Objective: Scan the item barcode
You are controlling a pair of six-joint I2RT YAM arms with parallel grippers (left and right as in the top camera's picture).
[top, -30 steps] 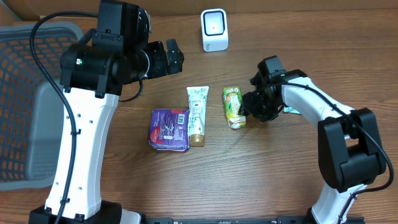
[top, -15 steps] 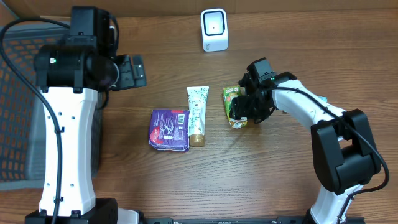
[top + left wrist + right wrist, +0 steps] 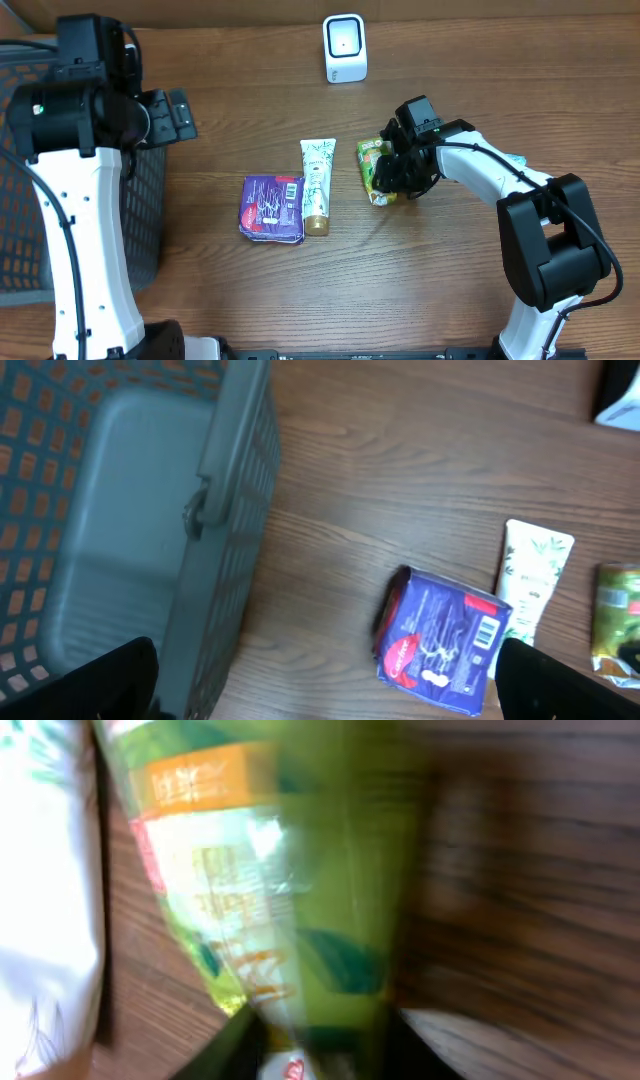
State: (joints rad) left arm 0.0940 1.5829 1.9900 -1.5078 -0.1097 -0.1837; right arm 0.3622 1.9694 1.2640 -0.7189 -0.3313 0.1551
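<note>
Fingers (image 3: 110,685) of your left gripper (image 3: 168,115) stand spread wide with nothing between them, beside the grey basket (image 3: 235,480) on the left of the table (image 3: 450,300). They are well apart from the goods, so that arm has no part in this step. Next in size, the purple packet (image 3: 272,208) lies flat at mid-table with a barcode showing on its upper face. The white tube (image 3: 317,185) lies just beside it, and just beside that is the green pouch (image 3: 371,157), the item you are working. Your right gripper (image 3: 392,175) is down at the pouch's right edge. In the right wrist view the pouch fills the frame above two dark fingertips, but you cannot tell whether those fingers have clamped it or merely bracket it. Judge this as the pick-up, early in the task, with nothing scanned yet. The small white scanner (image 3: 345,48) stands at the far edge, well apart from the pouch. Next you need a firm bite on a soft, likely slippery pack. After that comes a lift and a turn to bring its barcode, not visible here, to face the scanner window.
</note>
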